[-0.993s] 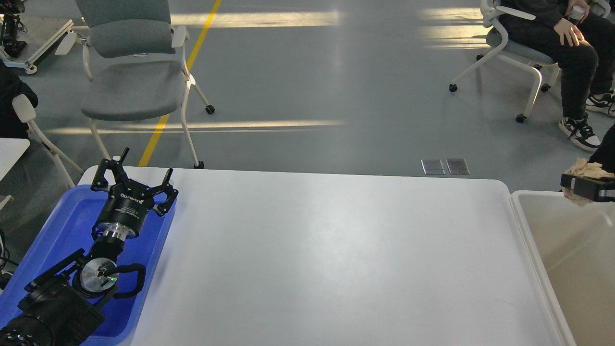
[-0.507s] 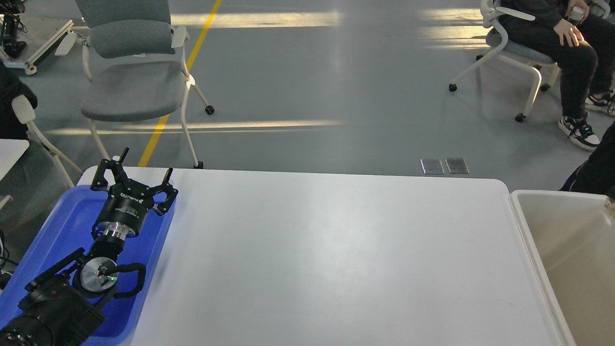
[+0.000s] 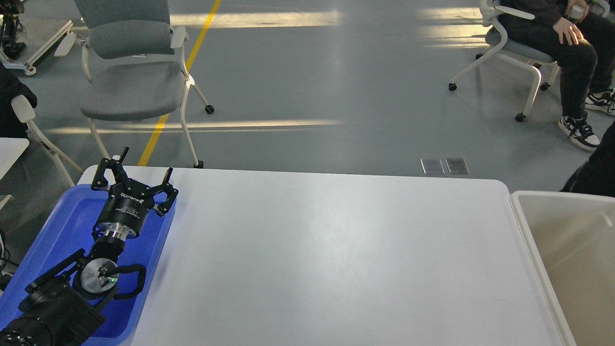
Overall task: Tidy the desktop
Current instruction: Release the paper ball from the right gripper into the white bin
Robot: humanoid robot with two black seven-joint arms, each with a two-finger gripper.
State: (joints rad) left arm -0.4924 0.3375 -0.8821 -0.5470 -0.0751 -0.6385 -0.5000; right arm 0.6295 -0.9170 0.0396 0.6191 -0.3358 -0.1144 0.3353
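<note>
The desktop [image 3: 326, 250] is a wide glossy white tabletop with rounded corners, and its surface shows nothing lying on it. My left gripper [image 3: 136, 170] hovers over the far end of the blue tray [image 3: 57, 226] at the table's left edge. Its fingers are spread apart and hold nothing. My right gripper is out of view.
A beige-white bin [image 3: 571, 259] stands against the table's right edge. A grey office chair [image 3: 129, 72] stands behind the table's far left corner. A seated person [image 3: 571, 43] is at the far right on a white chair.
My right gripper, holding a crumpled beige wad above the bin's far right edge a second ago, has left the view to the right. My left arm has not moved.
</note>
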